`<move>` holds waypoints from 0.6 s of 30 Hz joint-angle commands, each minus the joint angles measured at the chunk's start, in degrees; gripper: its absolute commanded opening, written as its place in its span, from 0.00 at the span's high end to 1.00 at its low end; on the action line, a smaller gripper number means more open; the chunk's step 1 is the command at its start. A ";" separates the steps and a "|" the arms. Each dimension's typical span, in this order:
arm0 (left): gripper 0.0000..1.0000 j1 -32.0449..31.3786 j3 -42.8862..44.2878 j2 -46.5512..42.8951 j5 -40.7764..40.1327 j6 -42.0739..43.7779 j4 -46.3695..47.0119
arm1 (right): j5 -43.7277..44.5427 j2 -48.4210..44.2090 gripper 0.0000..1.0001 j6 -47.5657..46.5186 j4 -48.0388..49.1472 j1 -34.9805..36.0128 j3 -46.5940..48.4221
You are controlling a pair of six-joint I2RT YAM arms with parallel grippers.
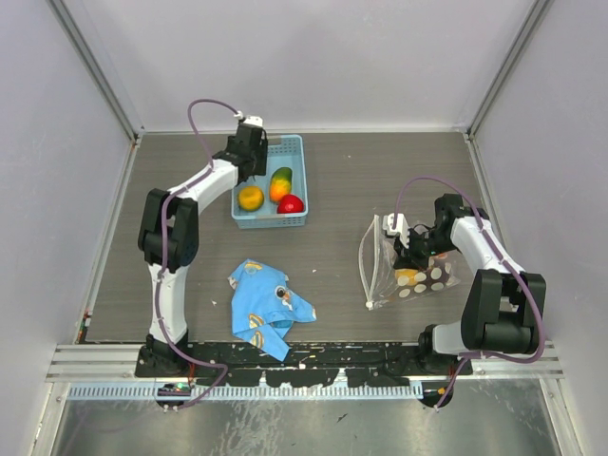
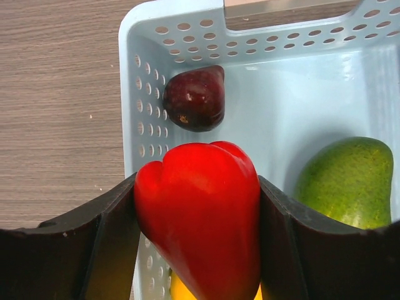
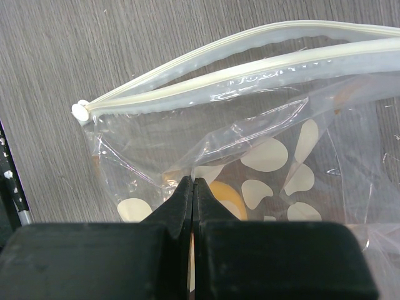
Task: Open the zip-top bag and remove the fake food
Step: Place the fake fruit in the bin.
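While right hand [image 3: 192,186] pinches zip-top bag [image 3: 250,128] — red fake food [image 2: 200,187] clamped in left hand [image 2: 197,219].

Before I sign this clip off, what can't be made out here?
- Food left in the zip-top bag: right wrist view, the shut jaws and plastic hide all but an orange piece; overhead, the right arm partly covers it.
- Yellow item: left wrist view, hidden under the gripped red pepper, cut off by the bottom edge.
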 commanded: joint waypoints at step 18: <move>0.02 0.19 4.84 -2.82 -2.97 2.75 -1.37 | -0.34 0.39 0.98 0.37 0.15 0.11 1.14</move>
